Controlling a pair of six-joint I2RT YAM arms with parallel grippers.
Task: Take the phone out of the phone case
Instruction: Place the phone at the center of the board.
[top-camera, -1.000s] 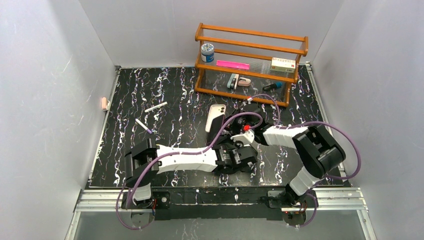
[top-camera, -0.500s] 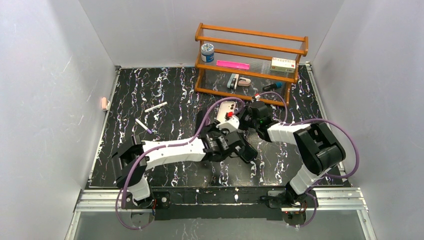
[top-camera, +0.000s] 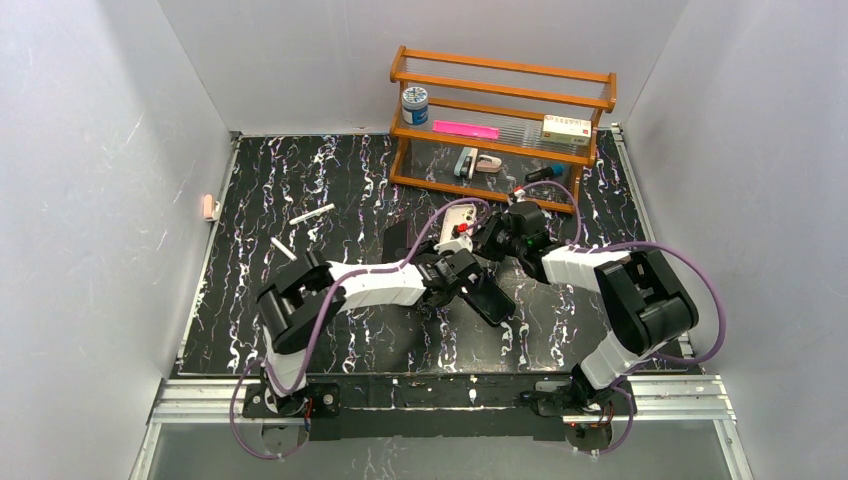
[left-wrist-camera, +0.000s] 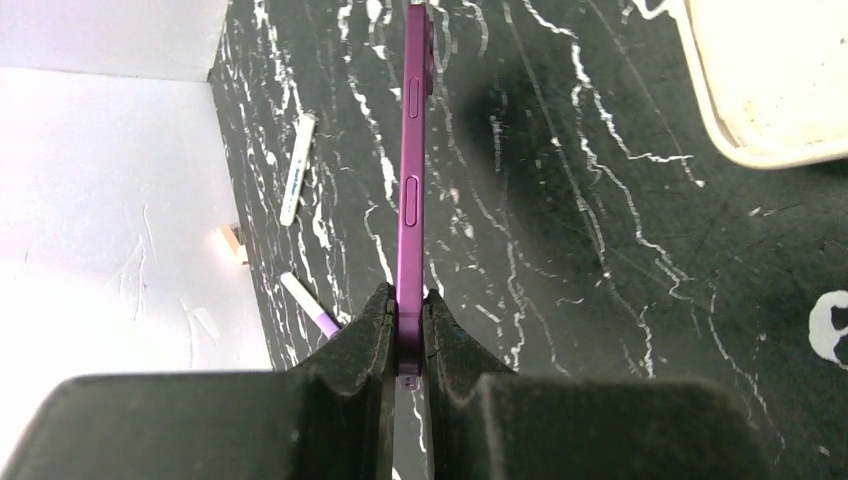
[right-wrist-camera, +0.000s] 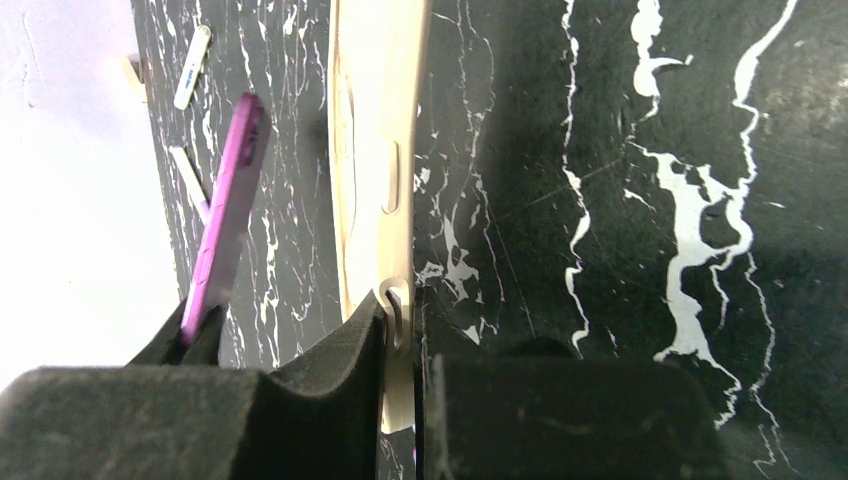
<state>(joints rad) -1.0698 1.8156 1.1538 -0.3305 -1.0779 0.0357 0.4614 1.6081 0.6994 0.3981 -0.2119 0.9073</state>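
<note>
Clamping the purple phone (left-wrist-camera: 412, 150) edge-on, the left gripper (left-wrist-camera: 405, 330) held it apart from the cream case (left-wrist-camera: 770, 80), at two o'clock in its wrist view, pinched by the right gripper (right-wrist-camera: 400, 330).

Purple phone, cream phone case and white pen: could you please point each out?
Purple phone (left-wrist-camera: 411, 150): left wrist view, side edge.
Cream phone case (right-wrist-camera: 365, 150): right wrist view, side wall.
White pen (left-wrist-camera: 297, 168): left wrist view, mid-barrel.

Phone (right-wrist-camera: 225, 220) and case (right-wrist-camera: 375, 150) side by side over mid tabletop (top-camera: 300, 330).
Right wrist view: phone left of case, apart. Top view: rack (top-camera: 500, 68) upper centre-right, pens (top-camera: 311, 213) left of centre.
</note>
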